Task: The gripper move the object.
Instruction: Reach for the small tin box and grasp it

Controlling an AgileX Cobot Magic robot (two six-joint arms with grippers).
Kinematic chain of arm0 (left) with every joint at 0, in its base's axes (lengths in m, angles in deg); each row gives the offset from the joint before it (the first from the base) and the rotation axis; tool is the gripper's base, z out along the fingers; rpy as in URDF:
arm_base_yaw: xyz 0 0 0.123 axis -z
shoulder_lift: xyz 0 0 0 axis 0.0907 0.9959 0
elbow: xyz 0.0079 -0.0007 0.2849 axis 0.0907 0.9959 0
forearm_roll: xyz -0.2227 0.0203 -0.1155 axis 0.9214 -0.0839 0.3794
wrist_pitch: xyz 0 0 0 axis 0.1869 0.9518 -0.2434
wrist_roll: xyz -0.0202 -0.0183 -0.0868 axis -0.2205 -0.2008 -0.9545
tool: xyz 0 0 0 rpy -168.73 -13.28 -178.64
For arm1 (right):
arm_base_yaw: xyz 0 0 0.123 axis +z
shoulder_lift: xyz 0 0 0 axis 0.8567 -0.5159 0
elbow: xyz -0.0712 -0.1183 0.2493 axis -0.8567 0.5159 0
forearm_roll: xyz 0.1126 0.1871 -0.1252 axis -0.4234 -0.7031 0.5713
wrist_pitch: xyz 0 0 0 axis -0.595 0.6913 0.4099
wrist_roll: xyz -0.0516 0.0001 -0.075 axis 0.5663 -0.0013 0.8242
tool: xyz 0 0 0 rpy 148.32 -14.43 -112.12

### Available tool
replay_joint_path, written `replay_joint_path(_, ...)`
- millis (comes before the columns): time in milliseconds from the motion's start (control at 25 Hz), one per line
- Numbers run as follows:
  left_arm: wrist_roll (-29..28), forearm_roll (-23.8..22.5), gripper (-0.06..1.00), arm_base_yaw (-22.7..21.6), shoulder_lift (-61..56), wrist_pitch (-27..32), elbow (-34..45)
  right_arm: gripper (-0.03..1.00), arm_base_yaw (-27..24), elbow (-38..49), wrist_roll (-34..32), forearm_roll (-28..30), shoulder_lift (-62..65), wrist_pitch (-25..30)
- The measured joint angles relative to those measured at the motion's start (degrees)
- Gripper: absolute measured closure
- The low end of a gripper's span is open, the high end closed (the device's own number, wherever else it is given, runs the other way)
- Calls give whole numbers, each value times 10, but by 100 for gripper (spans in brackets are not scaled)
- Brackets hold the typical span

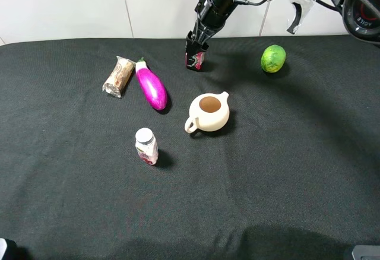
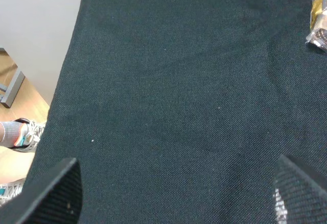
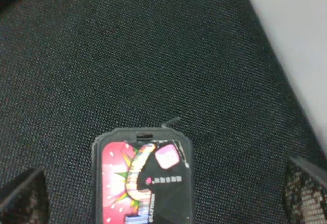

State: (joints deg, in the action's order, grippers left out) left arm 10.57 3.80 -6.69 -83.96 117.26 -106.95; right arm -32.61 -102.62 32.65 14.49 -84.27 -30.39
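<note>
Carton [image 1: 195, 61], 12 o'clock of the teapot [image 1: 209, 113], looks light, stiff, tippy. The right gripper [image 1: 198, 41] hangs over it wide open, holding nothing. I'd pinch the flat sides.

On black cloth [image 1: 297, 183] are a black object [image 1: 195, 59] marked red-pink and white, a magenta aubergine [image 1: 151, 88], a green fruit [image 1: 273, 58], a cream lidless teapot [image 1: 211, 114] and a pink-labelled bottle [image 1: 146, 146].

The gripper [image 1: 197, 41] hides the top of the tin [image 1: 195, 61]. The right wrist view cuts off its lower part, and its small words are blurry. The snack [image 2: 319, 17] is cut off too.
</note>
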Motion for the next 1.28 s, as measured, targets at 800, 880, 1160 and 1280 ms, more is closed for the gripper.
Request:
replay_joint_path(800, 0, 0, 15, 0, 0, 0, 0, 27, 0, 0, 2, -10, -39, -3)
replay_joint_path(880, 0, 0, 15, 0, 0, 0, 0, 27, 0, 0, 3, -11, -40, -5)
replay_joint_path(1160, 0, 0, 15, 0, 0, 0, 0, 27, 0, 0, 15, -30, -42, -18)
replay_joint_path(1280, 0, 0, 15, 0, 0, 0, 0, 27, 0, 0, 17, -36, -43, -27)
